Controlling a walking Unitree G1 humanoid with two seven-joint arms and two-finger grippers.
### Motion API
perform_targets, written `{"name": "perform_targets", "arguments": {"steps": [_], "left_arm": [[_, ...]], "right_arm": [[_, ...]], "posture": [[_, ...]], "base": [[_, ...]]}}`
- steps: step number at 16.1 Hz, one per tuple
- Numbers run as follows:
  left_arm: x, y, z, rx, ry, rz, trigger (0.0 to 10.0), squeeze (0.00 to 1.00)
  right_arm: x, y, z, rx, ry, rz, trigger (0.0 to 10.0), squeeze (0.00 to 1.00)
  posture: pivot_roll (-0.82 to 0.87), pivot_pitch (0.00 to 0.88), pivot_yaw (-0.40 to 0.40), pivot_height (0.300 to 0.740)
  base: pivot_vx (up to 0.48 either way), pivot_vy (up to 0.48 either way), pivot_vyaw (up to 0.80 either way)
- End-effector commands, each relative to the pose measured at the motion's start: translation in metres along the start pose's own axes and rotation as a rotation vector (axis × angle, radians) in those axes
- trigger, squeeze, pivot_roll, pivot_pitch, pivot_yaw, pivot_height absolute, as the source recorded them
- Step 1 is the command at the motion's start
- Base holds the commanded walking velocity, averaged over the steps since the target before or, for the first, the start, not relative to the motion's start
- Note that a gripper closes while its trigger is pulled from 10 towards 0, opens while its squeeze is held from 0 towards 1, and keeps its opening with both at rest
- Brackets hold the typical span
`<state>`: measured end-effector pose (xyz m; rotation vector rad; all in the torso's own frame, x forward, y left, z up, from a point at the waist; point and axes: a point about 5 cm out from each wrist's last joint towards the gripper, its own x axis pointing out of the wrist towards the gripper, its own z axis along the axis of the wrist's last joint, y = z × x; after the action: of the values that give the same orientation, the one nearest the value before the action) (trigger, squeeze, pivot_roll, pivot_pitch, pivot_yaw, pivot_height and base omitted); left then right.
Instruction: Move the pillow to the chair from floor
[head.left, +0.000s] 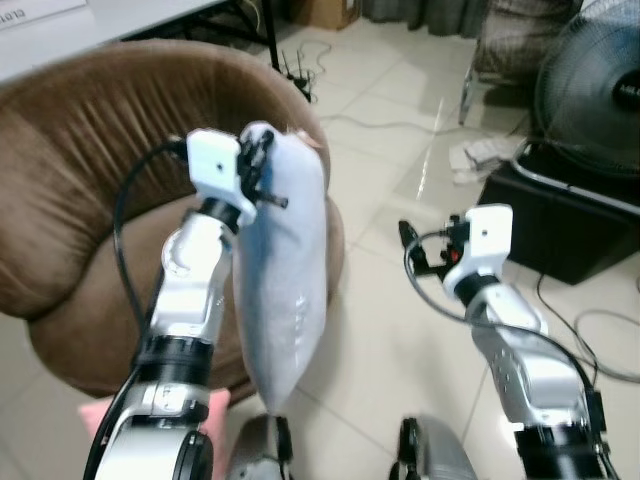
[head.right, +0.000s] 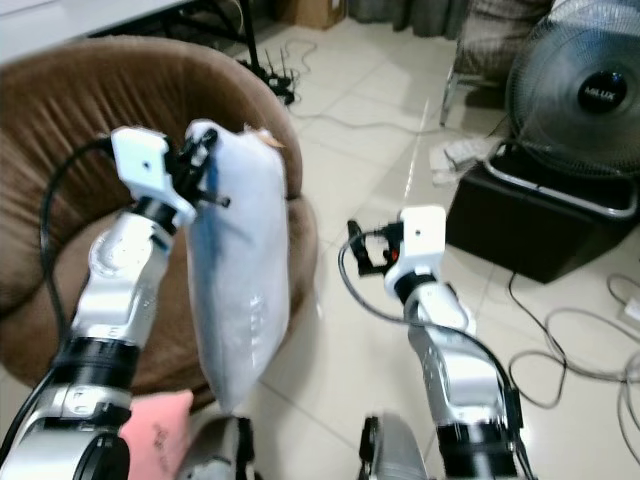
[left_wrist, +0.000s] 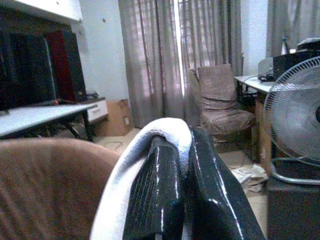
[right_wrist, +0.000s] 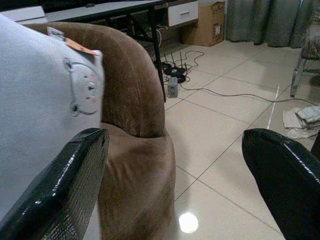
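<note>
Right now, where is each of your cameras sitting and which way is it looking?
Left eye view: on my head, looking forward and down at the pale blue soft pillow hanging from my left gripper beside the round brown velvet chair; both silver arms show.
Right eye view: same head, same scene; right gripper open over the floor tiles.
Left wrist view: along my left fingers pinching the pillow's edge, toward curtains.
Right wrist view: between my open right fingers, toward the chair.
All four share the pillow and chair.
</note>
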<state>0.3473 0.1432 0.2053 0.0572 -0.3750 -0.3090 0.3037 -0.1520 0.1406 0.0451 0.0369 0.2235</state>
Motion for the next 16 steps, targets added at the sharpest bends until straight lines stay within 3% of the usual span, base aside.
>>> {"name": "perform_targets", "arguments": {"steps": [1, 3, 6, 10, 16], "left_arm": [[0.002, 0.002, 0.020, 0.035, -0.064, -0.003, 0.0, 0.00], [0.003, 0.001, 0.035, 0.037, -0.078, 0.006, 0.0, 0.00], [-0.001, -0.005, 0.031, 0.009, -0.053, -0.043, 0.0, 0.00], [-0.012, -0.005, 0.034, 0.027, 0.000, 0.038, 0.0, 0.00], [-0.032, -0.016, 0.008, -0.023, 0.118, 0.048, 0.0, 0.00]], "right_arm": [[0.003, -0.001, -0.003, -0.021, 0.028, -0.004, 10.0, 0.00], [0.012, -0.002, 0.001, -0.025, 0.020, -0.011, 10.0, 0.00], [0.018, 0.002, 0.012, -0.019, -0.008, -0.005, 10.0, 0.00], [0.017, 0.003, 0.007, -0.022, 0.022, 0.010, 10.0, 0.00], [0.003, -0.003, -0.009, 0.026, 0.070, -0.032, 10.0, 0.00]], "posture": [[0.01, 0.000, 0.082, 0.705], [0.02, 0.000, 0.065, 0.725], [0.00, 0.000, 0.061, 0.740], [0.04, 0.000, 0.032, 0.740], [0.03, 0.000, 0.057, 0.740]], "base": [[0.000, 0.000, 0.00], [0.000, 0.000, 0.00], [0.000, 0.000, 0.00], [0.000, 0.000, 0.00], [0.000, 0.000, 0.00]]}}
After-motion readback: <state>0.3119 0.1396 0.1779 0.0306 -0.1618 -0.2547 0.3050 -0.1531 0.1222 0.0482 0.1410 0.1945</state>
